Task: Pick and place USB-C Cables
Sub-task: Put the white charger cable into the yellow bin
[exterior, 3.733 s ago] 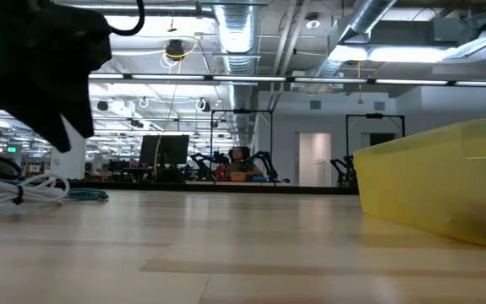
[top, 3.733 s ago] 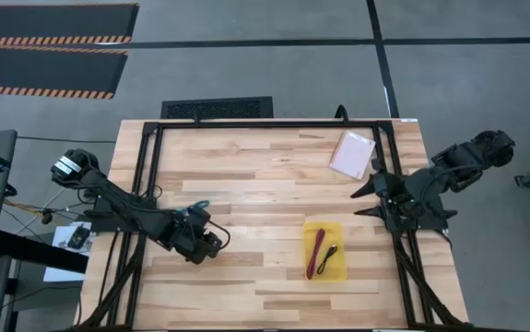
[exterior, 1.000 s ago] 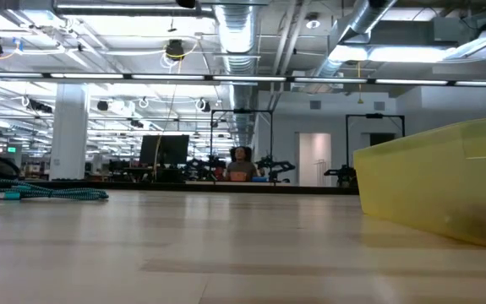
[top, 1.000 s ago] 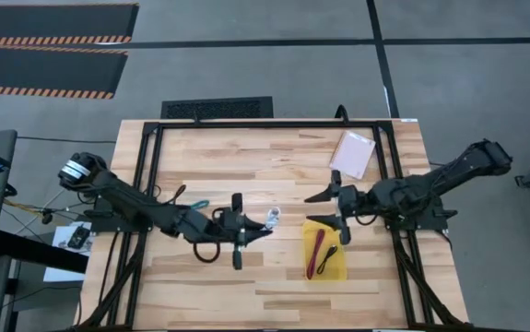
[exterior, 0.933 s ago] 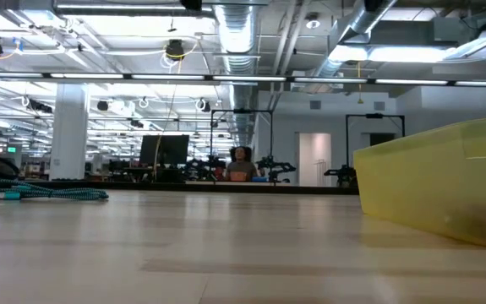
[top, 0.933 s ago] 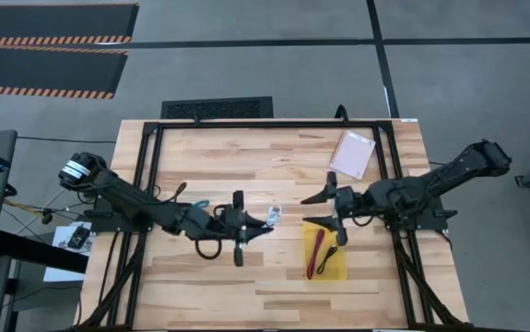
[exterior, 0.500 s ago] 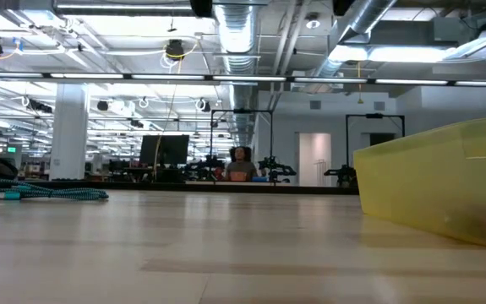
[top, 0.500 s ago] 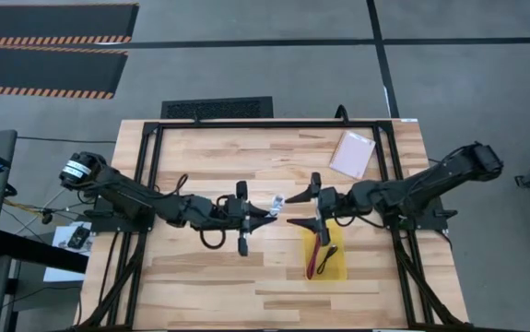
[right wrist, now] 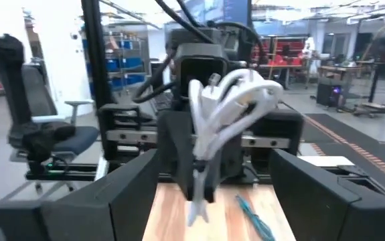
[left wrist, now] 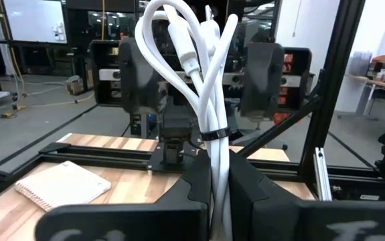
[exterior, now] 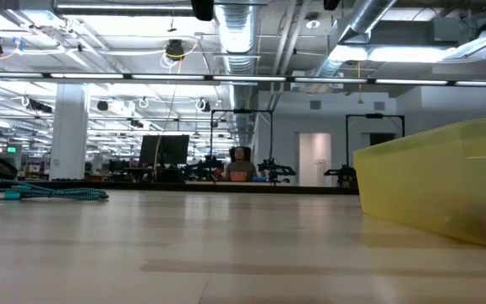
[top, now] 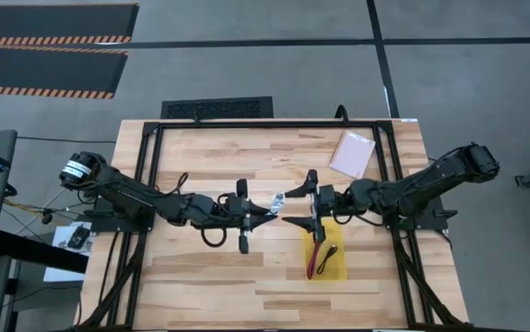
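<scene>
A white USB-C cable bundle point(left wrist: 199, 73), bound by a dark tie, sticks out of my left gripper point(top: 266, 212), which is shut on it above the table's middle. My right gripper point(top: 290, 207) faces it from the right, open, with one finger on either side of the bundle's free loops point(right wrist: 229, 100); I see no touch. A red cable point(top: 318, 247) and a black cable point(top: 332, 254) lie in the yellow tray point(top: 341, 231). A teal cable point(exterior: 44, 192) lies on the table to the left. My left gripper pinches the white bundle between its two fingers at the end just below the tie point(left wrist: 217, 167). The fingers lie level and point toward the table's right, along the bundle. The bundle is lifted clear of the table, its loops point(left wrist: 179, 33) reaching past the fingertips.
A flat pale pink spiral notebook lies at the far right of the table. A black frame point(top: 149, 157) runs along the table's far edge and both sides. The yellow tray's wall point(exterior: 437, 186) fills the right of the low view.
My left gripper has carried the white bundle a little toward the table's right, still shut on it. My right gripper has gone toward the table's left, from beside the right frame bar up to the bundle, so that its fingers now flank the loops.
</scene>
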Action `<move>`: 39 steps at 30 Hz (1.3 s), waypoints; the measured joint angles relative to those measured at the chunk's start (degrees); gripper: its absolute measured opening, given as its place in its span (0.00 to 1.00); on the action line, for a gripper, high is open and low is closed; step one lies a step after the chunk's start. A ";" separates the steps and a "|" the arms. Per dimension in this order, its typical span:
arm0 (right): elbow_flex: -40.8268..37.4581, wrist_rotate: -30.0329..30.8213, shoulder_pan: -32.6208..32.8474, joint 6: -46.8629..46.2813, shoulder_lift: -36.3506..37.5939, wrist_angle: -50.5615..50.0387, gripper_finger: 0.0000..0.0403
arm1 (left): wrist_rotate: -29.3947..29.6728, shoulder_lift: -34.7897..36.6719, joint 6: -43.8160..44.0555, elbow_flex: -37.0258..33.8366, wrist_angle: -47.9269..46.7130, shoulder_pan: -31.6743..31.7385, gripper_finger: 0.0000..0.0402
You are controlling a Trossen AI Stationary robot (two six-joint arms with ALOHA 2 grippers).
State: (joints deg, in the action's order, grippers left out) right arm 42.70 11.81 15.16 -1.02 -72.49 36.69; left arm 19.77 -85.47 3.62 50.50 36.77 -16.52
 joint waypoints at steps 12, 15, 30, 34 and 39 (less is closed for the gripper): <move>0.00 -1.53 -0.38 0.00 0.02 2.81 0.76 | 0.01 0.00 1.37 0.02 0.48 1.86 0.00; 0.00 -1.55 -0.31 0.00 0.02 2.79 0.76 | -0.01 0.00 1.55 0.02 0.35 2.02 0.00; 0.00 -1.49 -2.21 -1.05 0.02 2.70 0.76 | -0.59 -0.02 1.49 0.07 0.76 2.31 0.00; 0.00 -1.47 -2.21 -1.08 0.02 2.70 0.76 | -0.58 -0.02 1.51 0.07 0.77 2.65 0.00; 0.00 -1.42 -2.24 -1.06 0.02 2.55 0.76 | -0.57 -0.02 1.53 0.07 0.79 2.65 0.00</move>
State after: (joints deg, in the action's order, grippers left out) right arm 42.70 10.39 12.93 -2.08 -72.47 39.25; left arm 19.20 -85.49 5.15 50.57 37.56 -13.87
